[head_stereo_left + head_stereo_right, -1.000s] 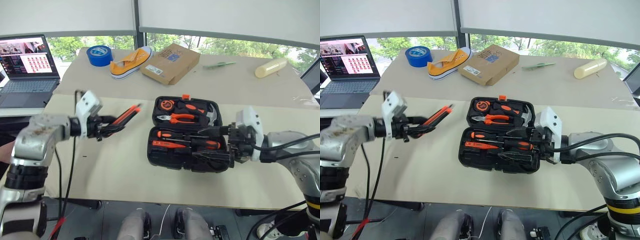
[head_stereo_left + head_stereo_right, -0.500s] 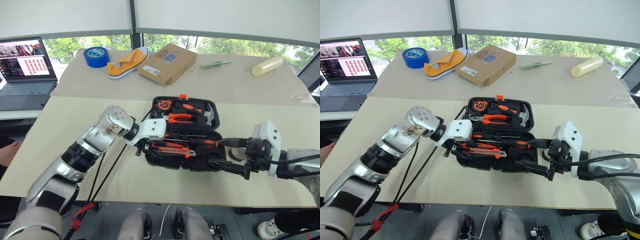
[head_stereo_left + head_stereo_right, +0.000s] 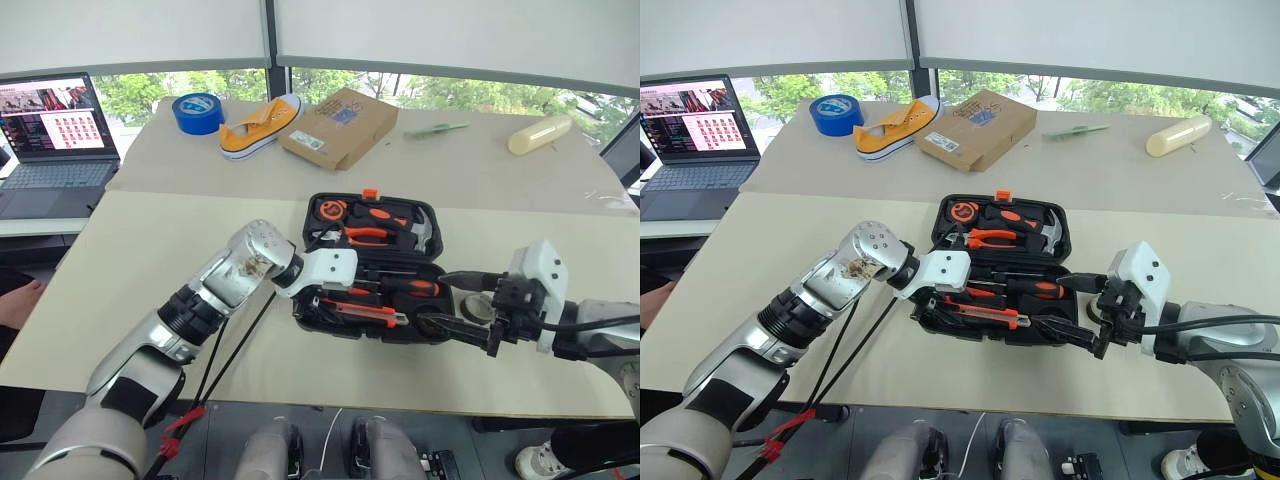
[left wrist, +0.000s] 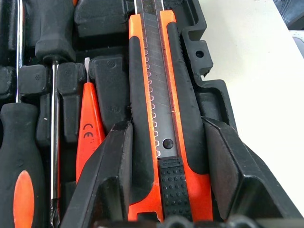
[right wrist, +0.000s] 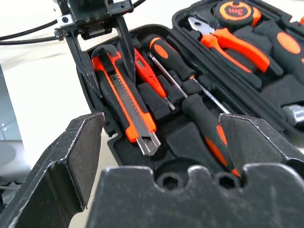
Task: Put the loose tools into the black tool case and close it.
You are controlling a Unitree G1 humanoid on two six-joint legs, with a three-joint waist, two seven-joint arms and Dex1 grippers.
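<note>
A cardboard box point(image 3: 340, 127) lies on the far worktop point(image 3: 470, 170); left of it a yellow shoe point(image 3: 262, 125), a blue tape roll point(image 3: 199, 111), then a laptop point(image 3: 55, 140).

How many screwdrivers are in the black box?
2 that I can see. Both lie side by side in the front half of the tool case: one screwdriver nearer the knife, another screwdriver beside it. More may be hidden.

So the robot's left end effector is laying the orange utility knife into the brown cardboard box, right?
Not the box. The left end effector straddles the utility knife in the open black tool case, as the left wrist view shows. The brown cardboard box lies shut at the table's far side.
</note>
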